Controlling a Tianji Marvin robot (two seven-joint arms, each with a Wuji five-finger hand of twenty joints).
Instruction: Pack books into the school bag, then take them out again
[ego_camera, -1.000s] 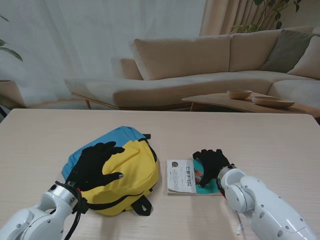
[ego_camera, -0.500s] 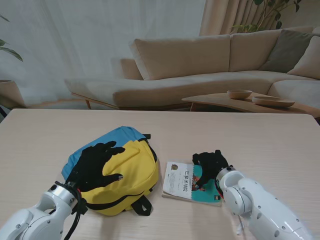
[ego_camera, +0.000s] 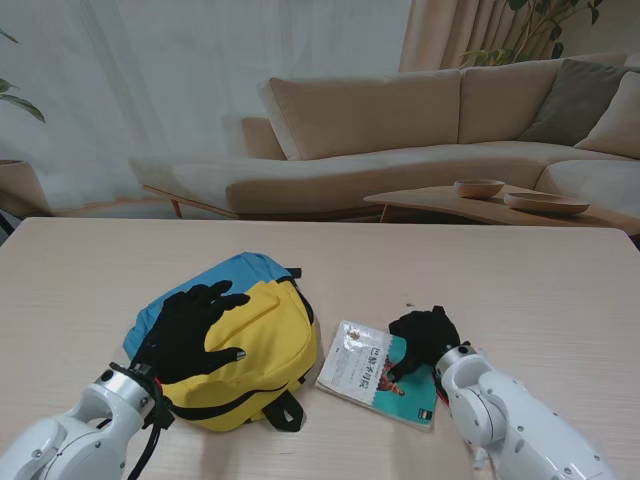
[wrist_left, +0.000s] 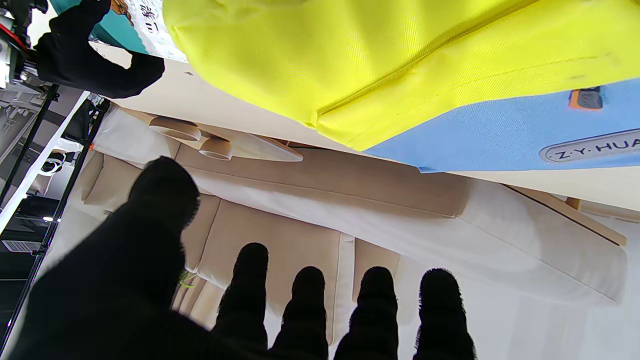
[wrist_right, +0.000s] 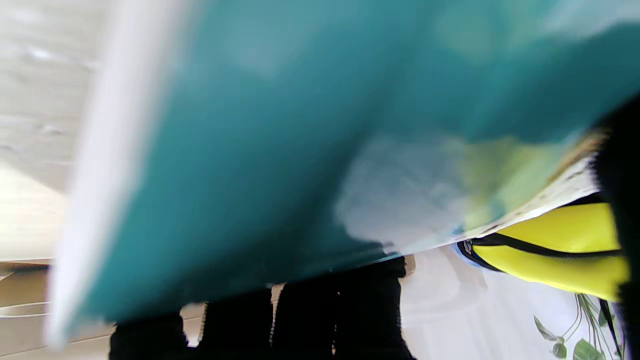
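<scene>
Our right robot hand (ego_camera: 425, 338) gripped the book (ego_camera: 378, 372) at its right part, black-gloved fingers (wrist_right: 320, 320) curled over the teal cover and the thumb against the printed side. In the right wrist view the cover filled most of the frame, blurred, so we could not tell for sure how much of the book had lifted off the desk (ego_camera: 520, 280); from the stand view its corner nearest us looked raised and the book sat skewed, its white left edge close to the bag. Our left robot hand (ego_camera: 190, 330) hovered with fingers spread above the school bag (ego_camera: 250, 345), not closed around anything; in the left wrist view the fingertips (wrist_left: 372, 295) pointed free past the yellow fabric. The school bag, yellow front and blue back, lay on its side left of centre, a black strap (ego_camera: 285, 410) trailing toward us. The book was just beside the bag's right side, outside it. Beyond the desk stood a beige sofa (ego_camera: 400, 130) and a low table with two bowls (ego_camera: 480, 188).
</scene>
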